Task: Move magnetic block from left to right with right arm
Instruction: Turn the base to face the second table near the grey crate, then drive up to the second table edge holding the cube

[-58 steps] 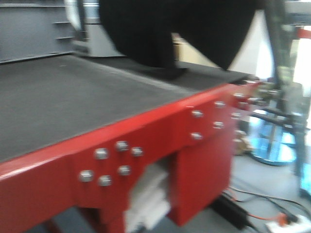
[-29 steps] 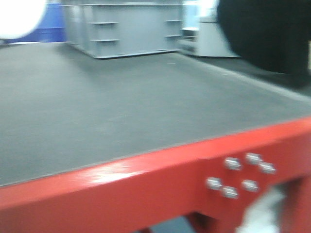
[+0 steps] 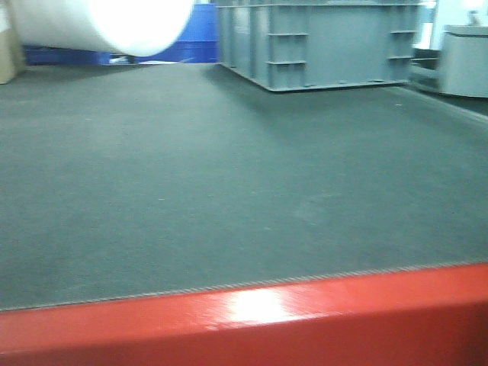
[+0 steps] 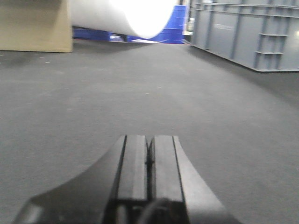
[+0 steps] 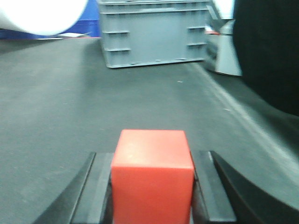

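Note:
The magnetic block (image 5: pixel 153 179), a plain bright-red cube, fills the bottom middle of the right wrist view. My right gripper (image 5: pixel 153 161) is shut on it, one dark finger pressed against each side. The cube is held well above the dark grey mat (image 5: pixel 60 107). My left gripper (image 4: pixel 149 147) is shut with nothing between its fingers, well above the same mat (image 4: pixel 93 93). Neither gripper nor the block shows in the front-facing view.
A grey plastic crate (image 3: pixel 320 42) stands at the back of the table; it also shows in both wrist views (image 5: pixel 154 32) (image 4: pixel 247 32). A white roll (image 3: pixel 99 23) and blue bins (image 3: pixel 194 34) lie behind. A tan box (image 4: pixel 35 25) is back left. The table's red edge (image 3: pixel 252 313) runs along the front.
The front-facing view has swung left: the red table corner with bolts and the large black shape have left the frame, and the grey crate and white roll have come into view.

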You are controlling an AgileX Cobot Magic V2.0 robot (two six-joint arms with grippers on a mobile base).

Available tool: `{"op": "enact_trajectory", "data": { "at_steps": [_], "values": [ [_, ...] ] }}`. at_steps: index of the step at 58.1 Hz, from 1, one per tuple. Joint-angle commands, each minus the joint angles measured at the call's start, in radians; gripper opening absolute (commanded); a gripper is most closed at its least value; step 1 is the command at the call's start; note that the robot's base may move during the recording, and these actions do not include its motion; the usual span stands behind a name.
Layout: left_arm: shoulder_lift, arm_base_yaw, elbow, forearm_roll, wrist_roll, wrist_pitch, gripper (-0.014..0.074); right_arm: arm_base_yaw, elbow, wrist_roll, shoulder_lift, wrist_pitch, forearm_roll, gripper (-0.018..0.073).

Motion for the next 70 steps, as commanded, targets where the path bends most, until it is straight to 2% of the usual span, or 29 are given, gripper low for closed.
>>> {"op": "enact_trajectory", "data": {
  "at_steps": [1,70],
  "values": [
    [-0.007,-0.005,0.010,-0.006,-0.001,-0.083,-0.0117,-0.002,-0.029,-0.001,0.011,-0.082,0.004,0.0380],
    [-0.007,-0.005,0.010,-0.006,-0.001,-0.083,-0.0117,-0.002,-0.029,-0.001,0.011,-0.082,0.004,0.0380]
  ]
}}
